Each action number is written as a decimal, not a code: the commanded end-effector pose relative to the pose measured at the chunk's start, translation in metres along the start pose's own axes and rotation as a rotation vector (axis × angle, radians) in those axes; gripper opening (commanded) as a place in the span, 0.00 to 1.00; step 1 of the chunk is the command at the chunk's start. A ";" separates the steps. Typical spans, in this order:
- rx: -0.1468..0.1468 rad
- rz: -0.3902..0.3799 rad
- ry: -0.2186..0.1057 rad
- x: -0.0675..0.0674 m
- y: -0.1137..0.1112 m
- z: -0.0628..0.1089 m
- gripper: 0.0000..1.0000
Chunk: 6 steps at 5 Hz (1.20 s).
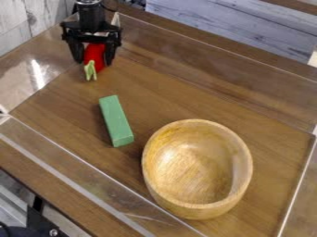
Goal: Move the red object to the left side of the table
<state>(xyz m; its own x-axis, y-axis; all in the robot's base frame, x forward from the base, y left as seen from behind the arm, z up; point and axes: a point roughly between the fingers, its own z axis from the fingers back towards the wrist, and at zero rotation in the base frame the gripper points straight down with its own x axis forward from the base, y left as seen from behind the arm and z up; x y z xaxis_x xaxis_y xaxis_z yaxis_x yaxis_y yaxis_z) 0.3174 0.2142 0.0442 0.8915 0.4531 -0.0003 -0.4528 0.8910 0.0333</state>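
Observation:
The red object lies on the dark wood-grain table at the far left, its yellow-green stem pointing toward the front. My gripper points straight down over it and is open, the black fingers standing on either side of the red object without squeezing it. Much of the red object is hidden between the fingers.
A green rectangular block lies in the middle of the table. A wooden bowl sits at the front right. Clear acrylic walls edge the table, one close behind and left of the gripper.

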 end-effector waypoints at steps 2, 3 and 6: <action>-0.038 0.020 -0.095 -0.001 0.004 0.038 1.00; -0.059 0.054 -0.101 0.004 0.003 0.047 1.00; -0.086 0.030 -0.114 0.006 0.003 0.054 1.00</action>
<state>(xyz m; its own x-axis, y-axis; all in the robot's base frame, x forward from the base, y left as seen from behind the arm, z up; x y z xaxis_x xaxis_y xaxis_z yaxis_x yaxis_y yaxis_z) 0.3197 0.2091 0.0670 0.8784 0.4775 0.0206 -0.4754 0.8773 -0.0661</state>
